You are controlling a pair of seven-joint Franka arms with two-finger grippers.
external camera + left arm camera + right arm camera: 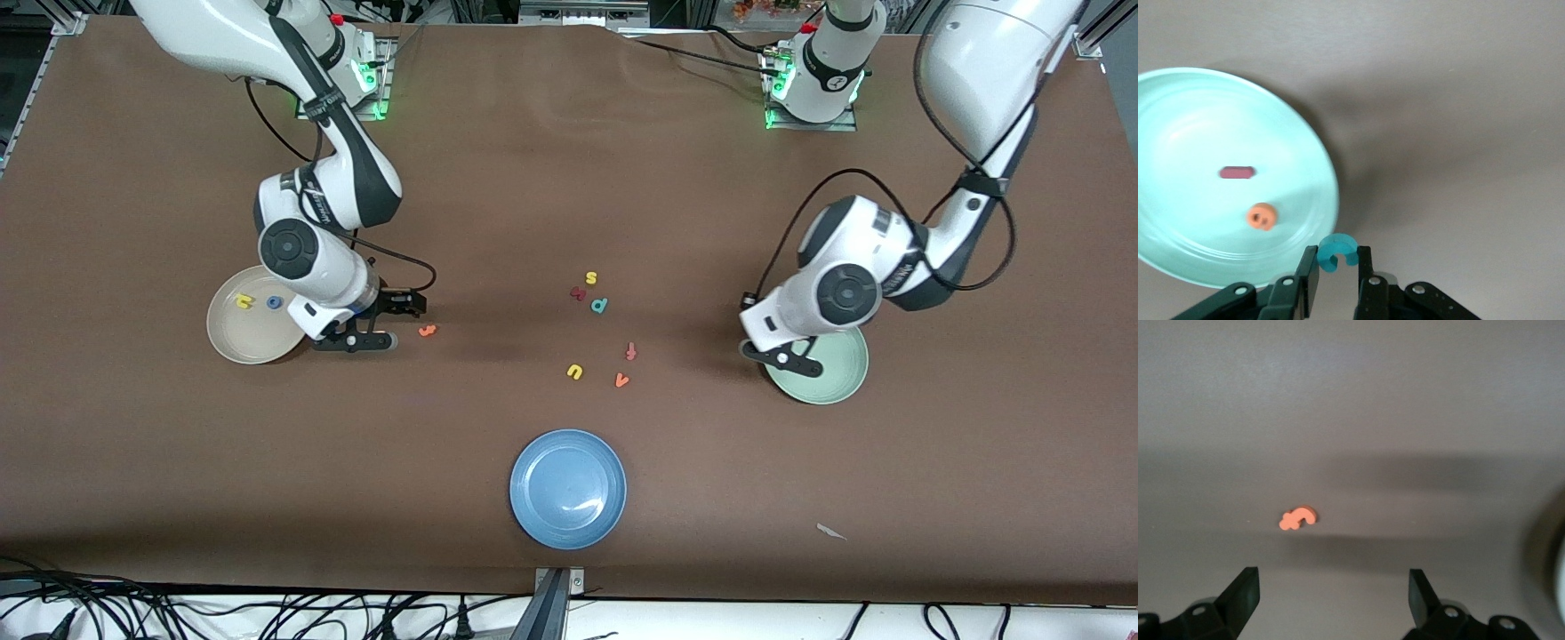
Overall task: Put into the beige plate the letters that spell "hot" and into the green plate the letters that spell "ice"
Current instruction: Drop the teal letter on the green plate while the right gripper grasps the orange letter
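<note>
Between both plates, stray letters (591,305) lie above blue plate (567,488).

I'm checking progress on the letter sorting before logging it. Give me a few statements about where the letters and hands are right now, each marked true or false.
1. The left hand grips the teal c at the green plate's rim. True.
2. The dark red i and orange e lie in the green plate. True.
3. The orange t is already in the beige plate. False: it lies on the table beside that plate, before the right hand.
4. The right hand is shut on a letter. False: it is open and holds nothing.
5. The blue plate holds the yellow h. False: the h lies in the beige plate.
</note>
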